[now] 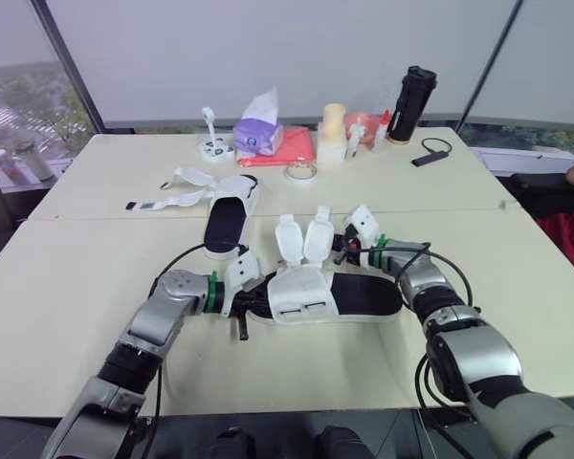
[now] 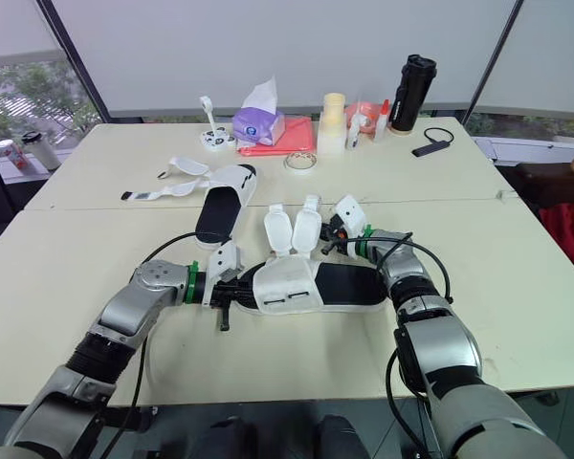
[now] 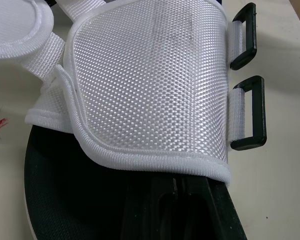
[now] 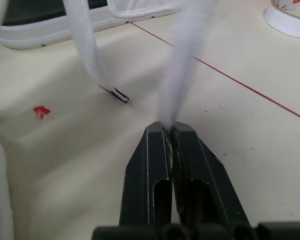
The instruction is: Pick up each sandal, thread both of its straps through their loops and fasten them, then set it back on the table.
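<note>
Our left claw (image 1: 249, 308) is tucked, shut, under the upper of a sandal (image 1: 359, 295) we judge light and stiff-soled; our right claw (image 4: 171, 129) pinches its limp strap (image 4: 182, 60).

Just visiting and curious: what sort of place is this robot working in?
Probably an office or lab meeting room: pale tables pushed together, tall windows with blinds, and clutter like a tissue pack, tape roll and black flask.
</note>
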